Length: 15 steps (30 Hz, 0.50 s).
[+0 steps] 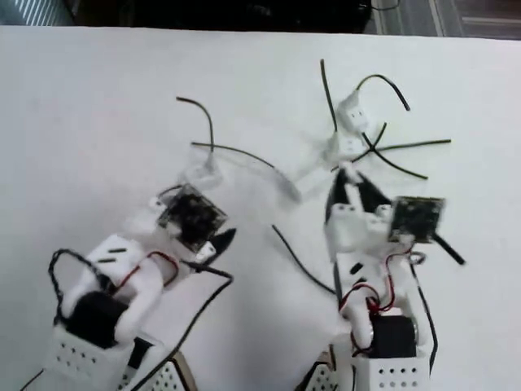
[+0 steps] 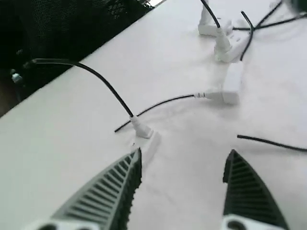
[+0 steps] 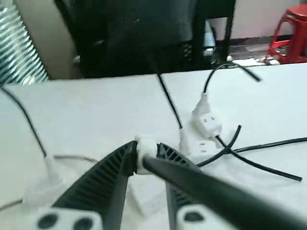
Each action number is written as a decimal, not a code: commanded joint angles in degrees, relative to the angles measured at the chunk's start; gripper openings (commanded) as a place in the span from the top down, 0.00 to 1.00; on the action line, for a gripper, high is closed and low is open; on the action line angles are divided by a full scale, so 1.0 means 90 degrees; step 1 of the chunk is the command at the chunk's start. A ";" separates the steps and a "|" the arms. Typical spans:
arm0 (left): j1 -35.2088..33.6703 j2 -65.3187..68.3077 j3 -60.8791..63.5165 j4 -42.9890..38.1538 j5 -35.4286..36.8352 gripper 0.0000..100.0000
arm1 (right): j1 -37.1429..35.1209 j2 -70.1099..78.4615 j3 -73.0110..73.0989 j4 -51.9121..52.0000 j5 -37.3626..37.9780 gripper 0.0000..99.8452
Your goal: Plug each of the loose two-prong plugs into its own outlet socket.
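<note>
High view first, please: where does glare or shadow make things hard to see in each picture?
High view: the bright table washes out the white sockets; shadows faint. Left wrist view: the white plug before the left pincer blends into the table. Right wrist view: dark room behind; the white piece in the right pincer shows plainly.

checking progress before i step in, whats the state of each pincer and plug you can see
left pincer, open, holding nothing
right pincer, shut on the held plug
held plug, clamped in right pincer
near plug, upright in near socket, looks seated
far plug, in far socket, looks seated
</note>
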 commanded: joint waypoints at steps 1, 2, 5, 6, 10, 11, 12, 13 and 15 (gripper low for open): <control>0.0493 0.0689 -0.0225 -0.0166 -0.0361 0.71 | 0.0737 -0.0063 -0.0322 -0.0552 -0.0674 0.98; 0.0669 0.0923 -0.0215 -0.0254 -0.0518 0.71 | 0.0923 -0.0063 -0.0322 -0.0630 -0.0821 0.98; 0.1265 0.1636 -0.0205 -0.0576 -0.0928 0.71 | 0.1382 -0.0063 -0.0322 -0.0659 -0.1231 0.98; 0.1470 0.1880 -0.0205 -0.0733 -0.1016 0.71 | 0.1519 -0.0063 -0.0322 -0.0659 -0.1319 0.98; 0.2164 0.2828 -0.0215 -0.1553 -0.1182 0.71 | 0.2046 -0.0073 -0.0254 -0.0640 -0.1455 0.98; 0.2291 0.3072 -0.0225 -0.1768 -0.1182 0.71 | 0.2144 -0.0073 -0.0215 -0.0650 -0.1495 0.98; 0.2408 0.3346 -0.0234 -0.1983 -0.1182 0.71 | 0.2232 -0.0073 -0.0186 -0.0650 -0.1504 0.98; 0.2525 0.3629 -0.0244 -0.2198 -0.1192 0.71 | 0.2330 -0.0073 -0.0147 -0.0650 -0.1534 0.98; 0.2720 0.4205 -0.0254 -0.2657 -0.1211 0.71 | 0.2545 -0.0073 -0.0117 -0.0650 -0.1543 0.98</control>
